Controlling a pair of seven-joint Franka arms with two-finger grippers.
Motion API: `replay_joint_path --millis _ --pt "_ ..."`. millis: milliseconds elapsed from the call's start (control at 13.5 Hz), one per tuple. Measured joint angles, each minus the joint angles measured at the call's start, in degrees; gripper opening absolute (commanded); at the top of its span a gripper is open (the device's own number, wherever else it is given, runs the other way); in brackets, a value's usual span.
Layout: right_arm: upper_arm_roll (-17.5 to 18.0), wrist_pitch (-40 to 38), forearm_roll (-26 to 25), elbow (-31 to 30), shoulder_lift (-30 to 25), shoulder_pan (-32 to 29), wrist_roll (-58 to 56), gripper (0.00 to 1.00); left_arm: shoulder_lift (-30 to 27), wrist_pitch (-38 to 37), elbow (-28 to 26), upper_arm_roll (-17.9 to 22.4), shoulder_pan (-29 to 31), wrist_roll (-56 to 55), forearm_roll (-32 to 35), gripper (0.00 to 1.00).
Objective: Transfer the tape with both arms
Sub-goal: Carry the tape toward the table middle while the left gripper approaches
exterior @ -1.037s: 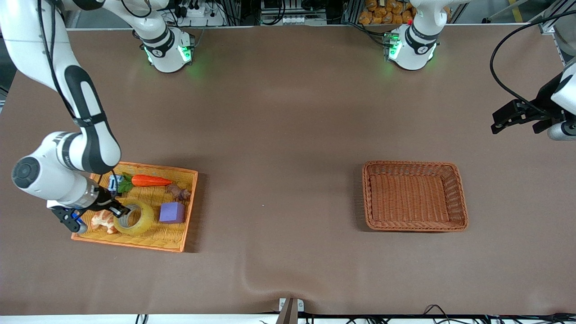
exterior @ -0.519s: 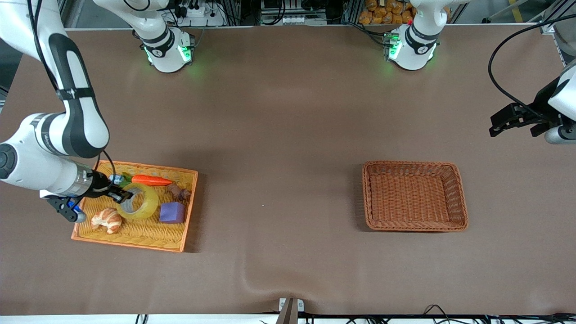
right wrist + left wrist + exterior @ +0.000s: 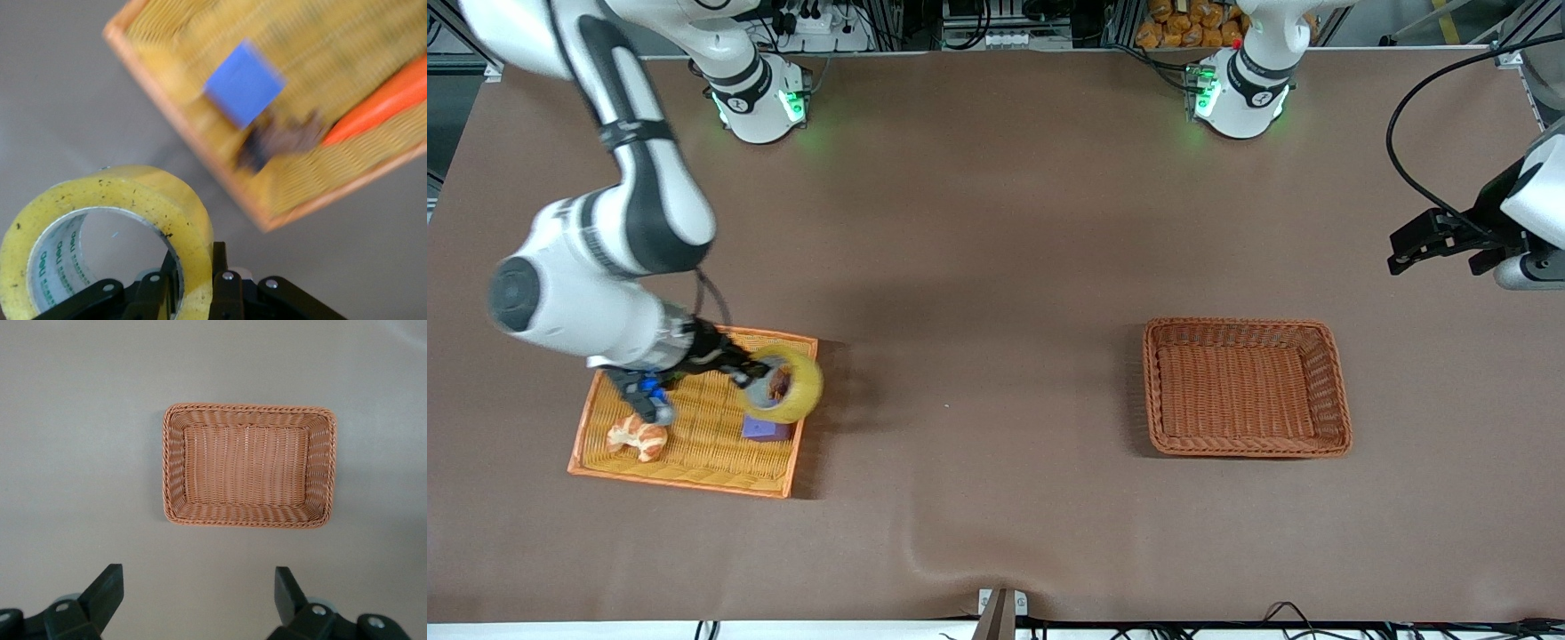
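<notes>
The right pincer [image 3: 749, 373] is clamped on the tape [image 3: 787, 384], one finger inside the grey core and one on the yellow outer wall, holding the roll in the air over the orange tray's [image 3: 685, 464] edge toward the left arm's end of the tabletop [image 3: 996, 249]. Below it in the tray lie a purple cube [image 3: 765, 430] and a croissant [image 3: 637, 437]. The left pincer [image 3: 200, 600] waits with its fingers spread wide apart and holding nothing, high over the tabletop beside the brown wicker basket [image 3: 1246, 329].
</notes>
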Motion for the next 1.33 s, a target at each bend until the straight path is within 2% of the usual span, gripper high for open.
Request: replay_joint_path --millis 370,667,815,1185,1259,1333 --pt "-0.14 3.37 -0.93 8.58 8.83 10.80 14.55 0.00 0.24 0.00 -0.02 -0.12 -0.16 0.00 -0.18 1.00" --pt "-0.03 8.34 -12.23 11.24 16.16 19.73 15.16 0.00 1.94 0.57 -0.05 -0.49 -2.83 -0.53 -1.28 1.00" --pt "-0.22 11.71 -13.79 13.09 20.46 24.49 15.67 0.00 3.23 2.01 -0.06 -0.64 -5.42 -3.55 -1.45 1.00" --pt "-0.70 19.88 -13.95 14.66 25.88 26.82 18.18 0.00 9.51 9.13 -0.20 -0.86 -13.07 -10.96 -1.47 1.00" --pt "-0.77 20.35 -13.95 14.78 26.41 26.82 18.50 0.07 11.08 10.71 -0.23 -0.88 -13.99 -11.36 -1.47 1.00" --pt "-0.77 20.50 -13.95 14.80 26.81 26.83 18.61 0.52 12.62 12.15 -0.26 -0.87 -14.83 -11.84 -1.47 1.00"
